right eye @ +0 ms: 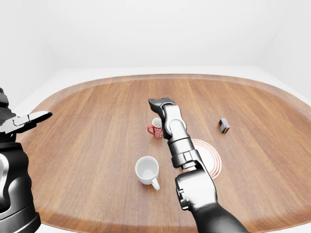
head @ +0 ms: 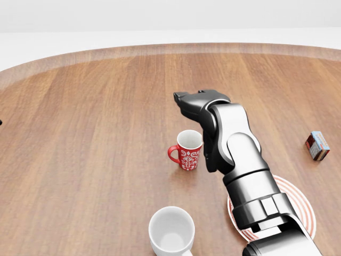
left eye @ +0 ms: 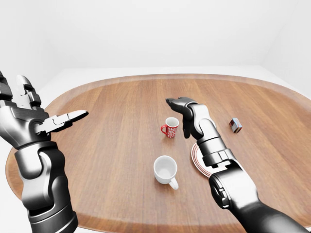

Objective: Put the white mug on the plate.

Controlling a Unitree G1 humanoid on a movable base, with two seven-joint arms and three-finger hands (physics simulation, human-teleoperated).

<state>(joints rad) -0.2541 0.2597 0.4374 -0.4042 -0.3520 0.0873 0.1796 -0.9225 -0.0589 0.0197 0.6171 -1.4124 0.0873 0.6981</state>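
Observation:
The white mug [head: 171, 232] stands upright and empty near the bottom of the head view, handle toward the bottom right. The red-rimmed white plate [head: 301, 205] lies to its right, partly hidden by my right forearm. My right hand [head: 195, 116] hovers open just above and right of a red patterned mug [head: 187, 150], well clear of the white mug, holding nothing. At the far left of the left-eye view my left hand [left eye: 48, 115] is raised off the table with its fingers spread open and empty.
A small red and blue box [head: 318, 145] lies on the wooden table [head: 96, 133] toward the right edge. The oval table's rim [left eye: 160, 76] curves across the top of the views, with white floor beyond it.

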